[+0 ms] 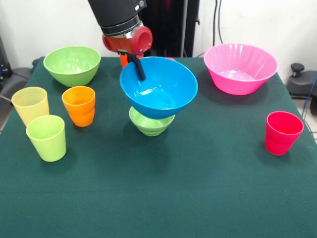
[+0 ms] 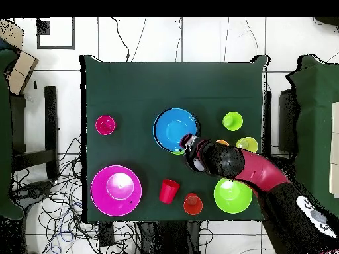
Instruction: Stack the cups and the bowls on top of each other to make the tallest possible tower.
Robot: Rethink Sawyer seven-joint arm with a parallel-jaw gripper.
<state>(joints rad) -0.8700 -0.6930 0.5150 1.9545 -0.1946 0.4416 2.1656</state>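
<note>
Two bowls are mid-table: the gripper (image 1: 134, 60) is clamped on the far rim of the large round blue plastic bowl (image 1: 159, 87), which is held tilted above the small light green plastic bowl (image 1: 151, 122). I'd level it and centre it before letting go, or it could slide off.
</note>
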